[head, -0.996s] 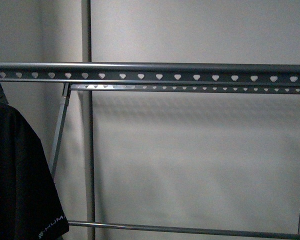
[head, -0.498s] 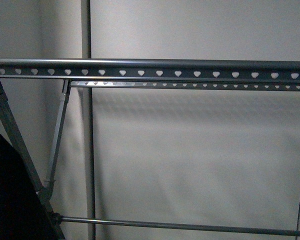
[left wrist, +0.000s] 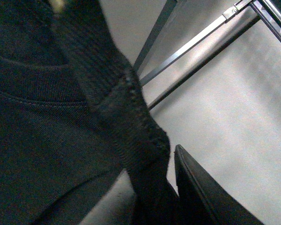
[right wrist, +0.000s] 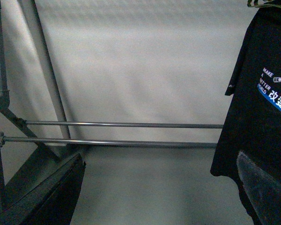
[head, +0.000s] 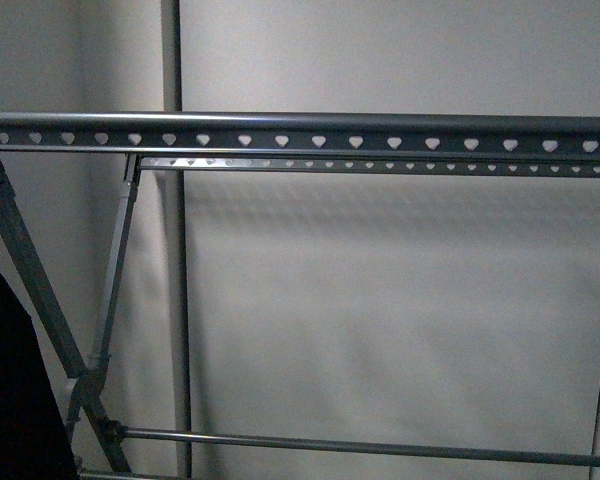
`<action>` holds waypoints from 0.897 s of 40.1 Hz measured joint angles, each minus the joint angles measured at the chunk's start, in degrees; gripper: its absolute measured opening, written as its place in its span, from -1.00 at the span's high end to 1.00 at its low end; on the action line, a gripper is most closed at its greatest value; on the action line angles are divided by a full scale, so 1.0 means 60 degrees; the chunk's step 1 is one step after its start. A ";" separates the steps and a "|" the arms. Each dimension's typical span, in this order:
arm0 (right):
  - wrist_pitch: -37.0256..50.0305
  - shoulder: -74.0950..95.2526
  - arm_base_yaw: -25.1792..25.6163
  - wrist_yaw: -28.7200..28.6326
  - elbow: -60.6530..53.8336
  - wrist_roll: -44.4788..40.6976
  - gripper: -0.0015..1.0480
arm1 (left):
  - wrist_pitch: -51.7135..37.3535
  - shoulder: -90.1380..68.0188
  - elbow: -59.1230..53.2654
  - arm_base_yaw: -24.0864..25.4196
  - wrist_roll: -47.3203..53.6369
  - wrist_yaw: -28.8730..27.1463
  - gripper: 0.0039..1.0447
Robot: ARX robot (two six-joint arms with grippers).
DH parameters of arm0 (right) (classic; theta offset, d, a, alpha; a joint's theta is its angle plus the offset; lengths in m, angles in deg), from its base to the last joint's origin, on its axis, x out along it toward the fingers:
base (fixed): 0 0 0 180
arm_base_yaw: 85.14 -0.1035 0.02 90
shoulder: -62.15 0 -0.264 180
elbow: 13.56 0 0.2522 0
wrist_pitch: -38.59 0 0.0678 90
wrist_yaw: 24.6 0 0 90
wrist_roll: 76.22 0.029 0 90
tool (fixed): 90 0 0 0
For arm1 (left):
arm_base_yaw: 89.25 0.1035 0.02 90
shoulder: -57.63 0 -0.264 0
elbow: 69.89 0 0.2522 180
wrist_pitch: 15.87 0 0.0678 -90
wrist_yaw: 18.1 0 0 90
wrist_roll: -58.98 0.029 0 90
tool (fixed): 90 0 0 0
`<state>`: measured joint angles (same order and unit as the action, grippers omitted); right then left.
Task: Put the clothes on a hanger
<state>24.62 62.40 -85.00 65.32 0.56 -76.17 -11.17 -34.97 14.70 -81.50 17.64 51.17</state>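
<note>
The black T-shirt (head: 5,400) shows as a dark mass at the bottom left of the front view, below the rack's top rail (head: 320,140) with its row of heart-shaped holes. In the left wrist view my left gripper (left wrist: 164,187) is shut on the T-shirt's ribbed collar (left wrist: 117,103), with one dark finger (left wrist: 201,192) beside the bunched cloth. In the right wrist view my right gripper (right wrist: 159,187) is open and empty. Another black T-shirt (right wrist: 257,117) hangs beside it, showing its white, blue and orange lettering. Neither gripper shows in the front view.
The rack's slanted left legs (head: 40,300) and a lower crossbar (head: 360,445) stand in front of a pale wall. A vertical pole (head: 173,250) runs behind the rack. Two thin lower bars (right wrist: 122,125) cross the right wrist view.
In the front view the black T-shirt has dropped down and to the left, uncovering the rack's left legs. The top rail sits slightly higher in the picture.
</note>
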 joint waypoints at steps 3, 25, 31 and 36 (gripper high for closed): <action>0.0000 0.0000 0.0000 0.0000 0.0000 0.0000 -0.86 | -0.0007 0.0025 -0.0160 0.0004 0.0000 0.0284 0.79; 0.0000 0.0000 0.0000 0.0000 0.0000 0.0000 -0.85 | 0.1916 0.4342 -0.4900 -0.0168 0.5501 0.8404 0.92; 0.0000 0.0000 0.0000 0.0000 0.0000 0.0000 -0.86 | 0.3963 0.4284 -0.4262 -0.0189 0.9111 0.9912 0.92; 0.0000 0.0000 0.0000 0.0000 0.0000 0.0000 -0.86 | 0.4554 0.3891 -0.3453 -0.0306 1.2812 1.0786 0.92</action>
<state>24.62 62.40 -85.00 65.32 0.56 -76.17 16.15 -11.62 -6.02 -83.34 94.51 115.88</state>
